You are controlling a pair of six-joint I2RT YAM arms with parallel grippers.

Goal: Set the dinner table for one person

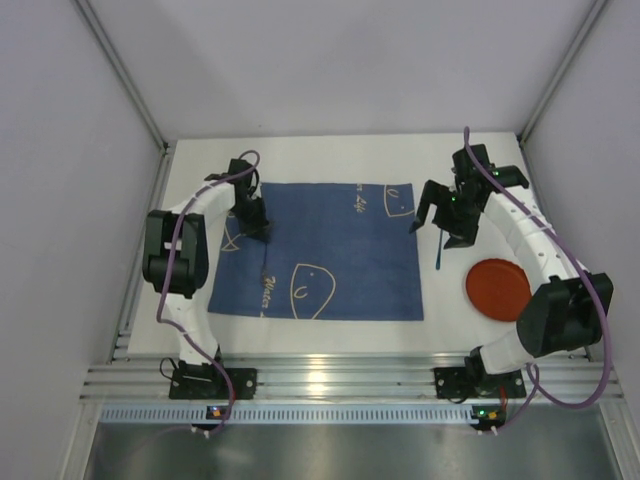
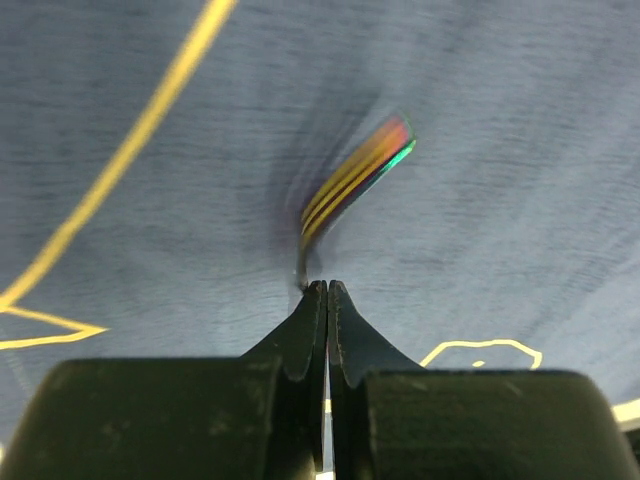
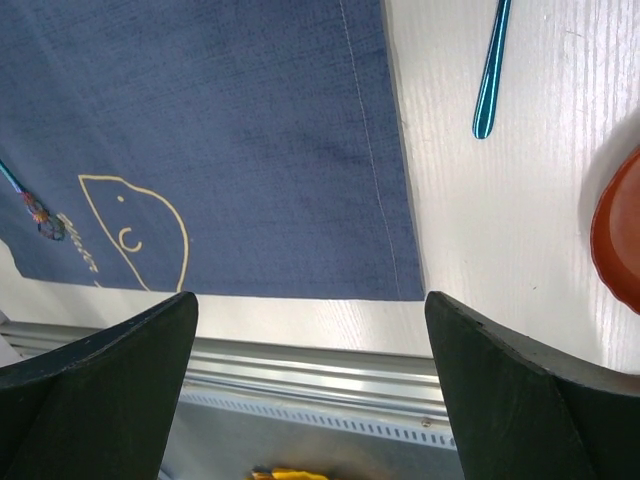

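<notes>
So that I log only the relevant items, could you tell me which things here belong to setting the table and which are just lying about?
For the job:
table
placemat
red plate
blue utensil
rainbow utensil, pinched in the left gripper

Just there:
aluminium rail
purple cables

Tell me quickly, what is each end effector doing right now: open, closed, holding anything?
Left end effector: closed on a thin iridescent utensil, over the blue placemat.
Right end effector: open, holding nothing.
</notes>
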